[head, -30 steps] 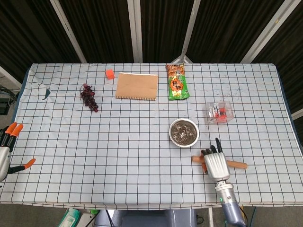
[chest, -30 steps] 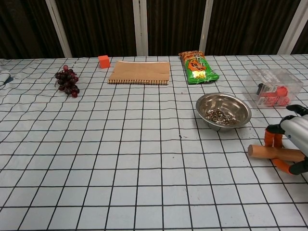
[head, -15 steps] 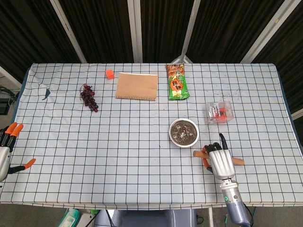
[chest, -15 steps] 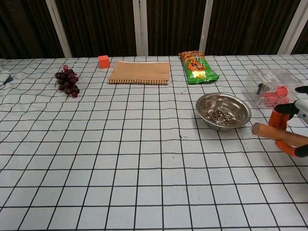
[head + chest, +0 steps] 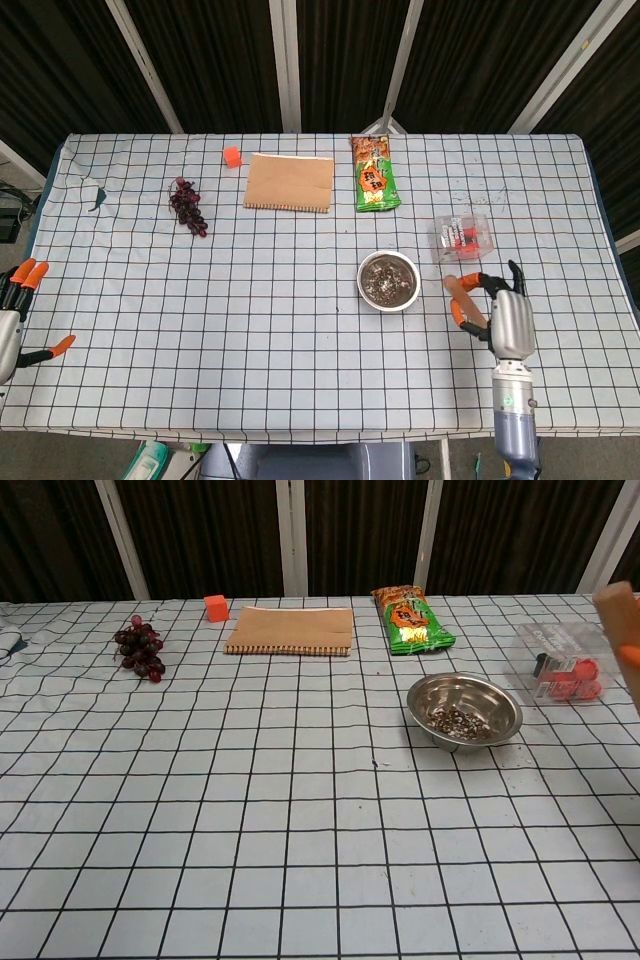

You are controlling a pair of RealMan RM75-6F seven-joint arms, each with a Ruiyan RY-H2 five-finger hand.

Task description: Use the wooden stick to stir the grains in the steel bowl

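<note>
The steel bowl (image 5: 388, 281) (image 5: 465, 709) with dark grains in it stands right of the table's middle. My right hand (image 5: 508, 318) is raised to the right of the bowl and grips the wooden stick (image 5: 466, 298), whose free end points toward the bowl. In the chest view only the stick's end (image 5: 622, 620) and an orange fingertip show at the right edge, above the table. My left hand (image 5: 14, 320) hangs off the table's left edge with its fingers apart, holding nothing.
A clear plastic box (image 5: 462, 238) with red items sits just behind the right hand. A green snack bag (image 5: 374, 173), a brown notebook (image 5: 290, 182), a small orange cube (image 5: 232, 156) and dark grapes (image 5: 188, 206) lie along the back of the checked cloth.
My right hand has lifted the stick off the table and carried it up and to the right, turning it from lying flat to tilted. The left hand has stayed still.
</note>
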